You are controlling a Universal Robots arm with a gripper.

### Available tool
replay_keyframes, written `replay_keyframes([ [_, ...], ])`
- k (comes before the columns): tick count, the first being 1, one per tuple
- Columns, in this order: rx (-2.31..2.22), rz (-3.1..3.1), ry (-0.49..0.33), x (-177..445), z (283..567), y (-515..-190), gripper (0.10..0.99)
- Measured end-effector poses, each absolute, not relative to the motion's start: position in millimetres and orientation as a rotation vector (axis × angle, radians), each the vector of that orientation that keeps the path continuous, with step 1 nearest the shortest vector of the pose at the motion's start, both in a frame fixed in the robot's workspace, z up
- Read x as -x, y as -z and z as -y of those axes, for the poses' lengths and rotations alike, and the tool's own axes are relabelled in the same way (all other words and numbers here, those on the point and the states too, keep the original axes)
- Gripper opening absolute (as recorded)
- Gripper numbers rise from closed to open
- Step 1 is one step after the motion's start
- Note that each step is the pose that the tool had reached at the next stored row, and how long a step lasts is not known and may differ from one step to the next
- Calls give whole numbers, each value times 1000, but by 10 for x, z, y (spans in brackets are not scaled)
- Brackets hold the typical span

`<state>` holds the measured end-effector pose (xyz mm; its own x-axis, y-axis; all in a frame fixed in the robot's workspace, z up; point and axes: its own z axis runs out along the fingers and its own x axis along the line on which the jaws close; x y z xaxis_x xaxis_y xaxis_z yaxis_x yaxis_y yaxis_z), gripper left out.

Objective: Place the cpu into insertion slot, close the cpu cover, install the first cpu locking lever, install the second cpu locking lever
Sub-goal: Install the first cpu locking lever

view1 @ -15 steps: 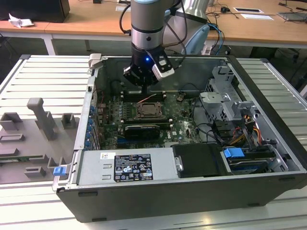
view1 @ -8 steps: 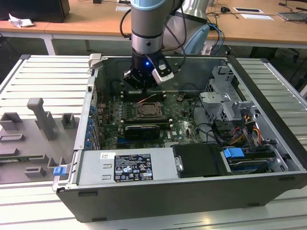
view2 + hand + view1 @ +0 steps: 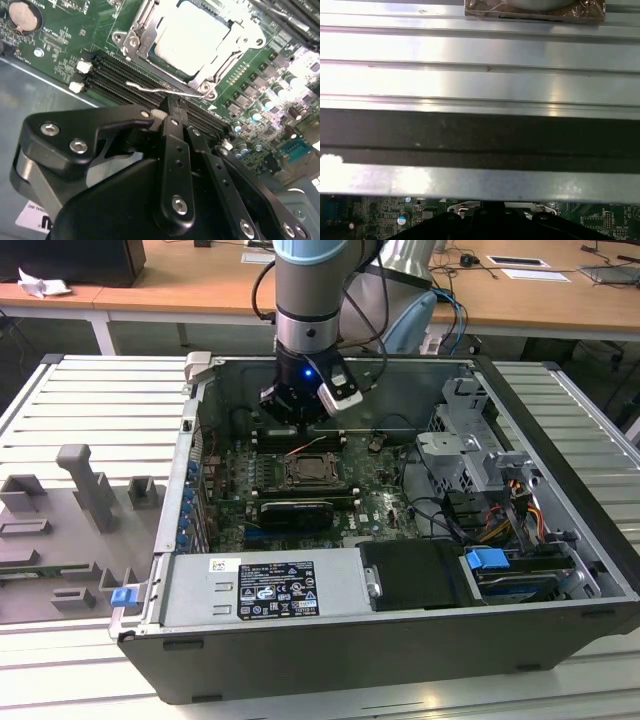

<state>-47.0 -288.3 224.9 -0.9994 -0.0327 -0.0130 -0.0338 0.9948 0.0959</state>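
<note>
Exterior: pincer (image 3: 300,410) hovers inside open case (image 3: 560,570), just beyond socket (image 3: 310,472) | Second wrist: fingers together, empty; cpu (image 3: 192,37) seated under cover (image 3: 145,22); thin lever (image 3: 162,90) loose | Risk: pincer slipping off lever, scraping board (image 3: 60,30).

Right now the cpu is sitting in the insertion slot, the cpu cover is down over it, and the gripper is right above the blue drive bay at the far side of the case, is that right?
Not quite. The cpu sits in the insertion slot with the cpu cover down over it, but the gripper is beside the socket, at a thin locking lever, not above the blue drive bay. The second wrist view shows this.
</note>
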Motion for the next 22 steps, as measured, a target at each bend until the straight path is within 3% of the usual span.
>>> replay_keyframes([
  [22, 52, -3126, -150, 199, 2882, -2060, 106],
])
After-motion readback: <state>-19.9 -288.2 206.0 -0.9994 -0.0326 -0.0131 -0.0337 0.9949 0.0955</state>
